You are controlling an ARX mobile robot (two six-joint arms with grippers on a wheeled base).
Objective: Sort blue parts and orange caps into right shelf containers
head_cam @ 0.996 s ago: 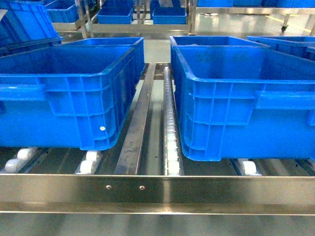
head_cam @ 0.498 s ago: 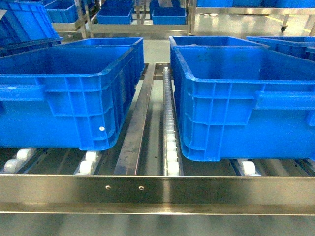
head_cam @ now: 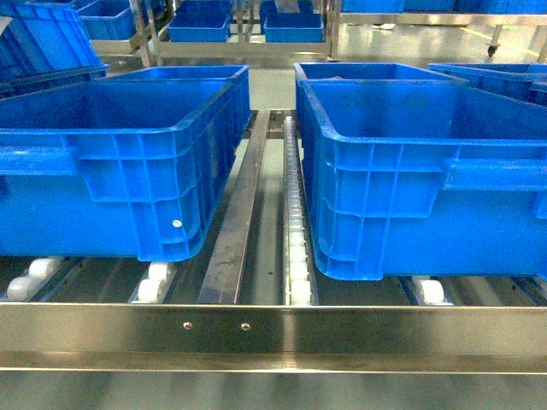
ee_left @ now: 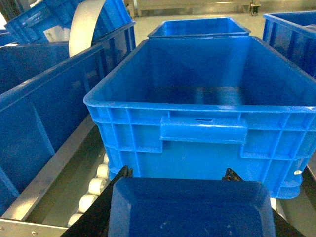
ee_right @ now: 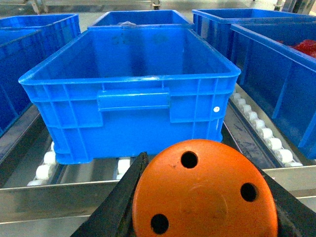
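In the left wrist view my left gripper (ee_left: pixel 178 174) is shut on a blue part (ee_left: pixel 190 207), a dark-blue boxy block filling the bottom of the frame between the black fingers (ee_left: pixel 123 174). An empty blue crate (ee_left: pixel 202 128) stands just beyond it on the rollers. The right wrist view has my right gripper (ee_right: pixel 205 168) shut on an orange cap (ee_right: pixel 205 197), its flat top with three holes facing the camera, in front of another empty blue crate (ee_right: pixel 133 98). The head view holds both crates, left (head_cam: pixel 120 171) and right (head_cam: pixel 427 179); neither gripper appears there.
A steel front rail (head_cam: pixel 273 329) crosses below the crates, with white rollers (head_cam: pixel 297 222) in the gap between them. More blue crates stand behind and beside. A crate at the far right holds red items (ee_right: pixel 306 47). A grey sheet (ee_left: pixel 84 24) leans at the left.
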